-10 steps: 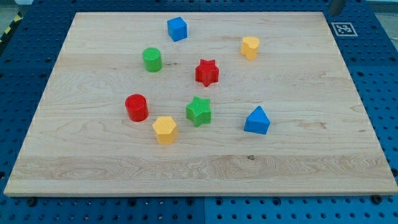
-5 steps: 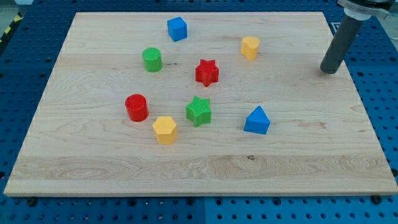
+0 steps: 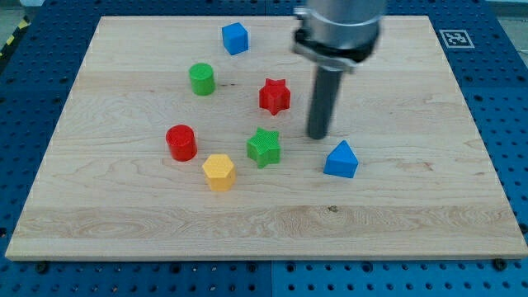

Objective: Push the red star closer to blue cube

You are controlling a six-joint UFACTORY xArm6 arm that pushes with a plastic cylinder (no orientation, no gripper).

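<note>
Rod upright (dark), my tip (image 3: 318,136) down

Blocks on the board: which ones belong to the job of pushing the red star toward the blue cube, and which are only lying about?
Job:
red star
blue cube
my tip, to the lower right of the star, not touching it

Lying about:
green cylinder
red cylinder
green star
yellow block
blue pyramid

The arm (image 3: 340,25) is motion-blurred and cut off by the view's top edge. It fully covers the spot near the view's top right where a block could sit. The counter (image 3: 462,190) has its lower corners just inside the view's edges.
</note>
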